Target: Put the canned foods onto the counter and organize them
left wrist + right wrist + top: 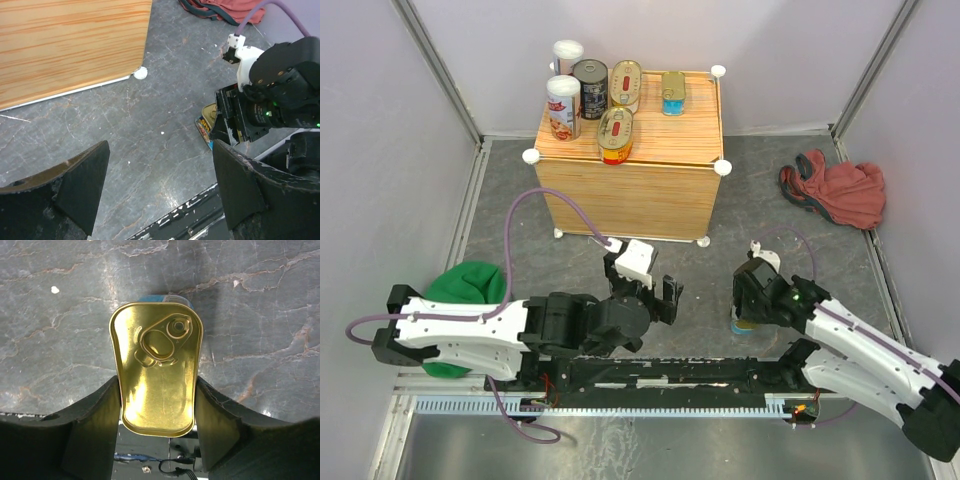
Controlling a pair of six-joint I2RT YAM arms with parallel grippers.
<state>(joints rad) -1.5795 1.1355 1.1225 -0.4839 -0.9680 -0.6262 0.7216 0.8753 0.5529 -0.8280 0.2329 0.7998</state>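
Right gripper fills the foreground of its wrist view, its two dark fingers closed against the long sides of a gold-lidded rectangular tin. The pull tab sits toward 12 o'clock on the lid, and a sliver of blue label shows at the far end. Whether the tin touches the desk or hangs just above it I cannot tell.

From above, this right gripper and its tin lie at about 5 o'clock on the grey marbled desk, well apart from the counter, which stands at 12 o'clock.

On the counter top are six cans:
- two tall white-lidded cylinders at its 9 to 10 o'clock edge
- a dark round tin just beside them
- one oval tin toward 12 o'clock, and a second oval tin toward 6 o'clock
- a second rectangular tin at 1 o'clock

The left gripper hovers near the desk's centre with its jaws spread wide and nothing between them. Its wrist view shows the fingers far apart over bare desk.

A green cloth lies at 8 o'clock and a red cloth at 2 o'clock.
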